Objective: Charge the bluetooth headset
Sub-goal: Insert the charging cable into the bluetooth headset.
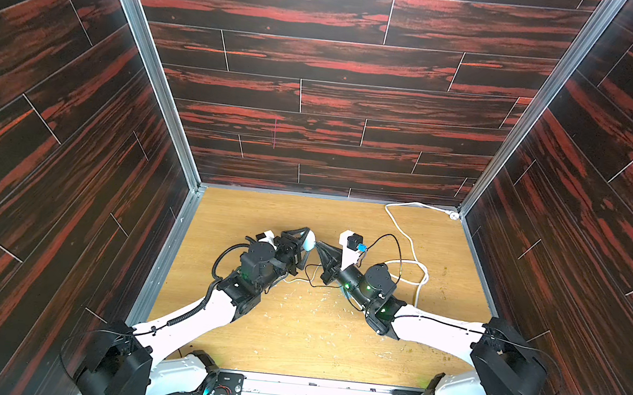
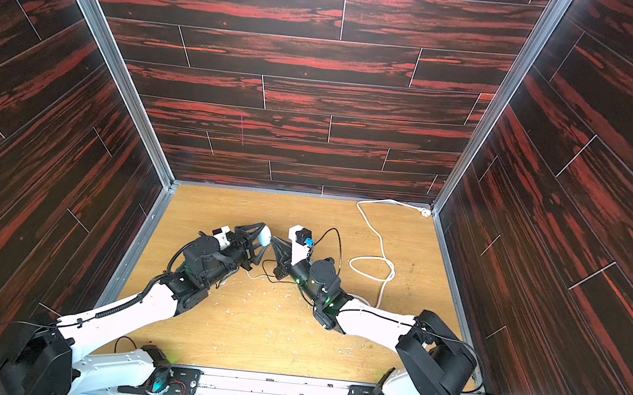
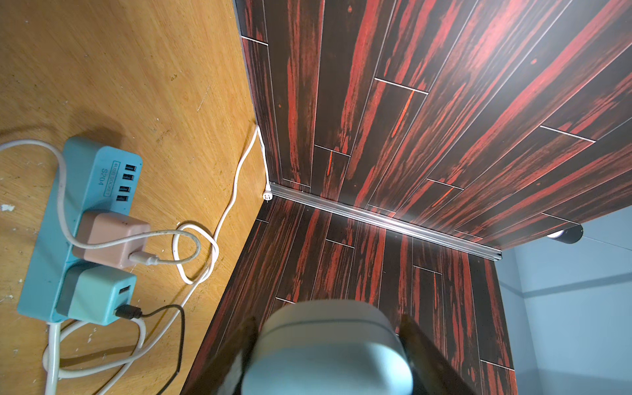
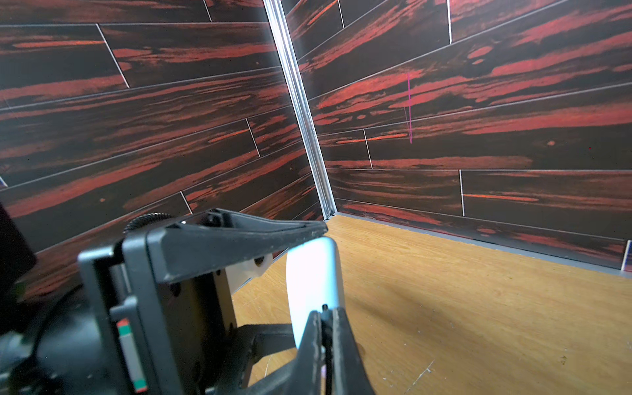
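Note:
The bluetooth headset is a white charging case (image 1: 308,241) (image 2: 264,236), held off the table between the fingers of my left gripper (image 1: 306,247) (image 3: 329,328). In the left wrist view the case (image 3: 328,369) fills the gap between both blurred fingers. My right gripper (image 1: 318,247) (image 4: 326,316) is shut on the small black plug (image 4: 325,307) of a thin black cable (image 1: 310,280). The plug's tip rests against the edge of the case (image 4: 313,273). Whether it sits in a port is hidden.
A blue power strip (image 3: 48,246) lies on the wooden table (image 1: 312,338), carrying a pink adapter (image 3: 113,239) and a green adapter (image 3: 95,294) that the black cable (image 3: 128,312) plugs into. A white cord (image 1: 409,248) loops toward the back right corner. Walls enclose three sides.

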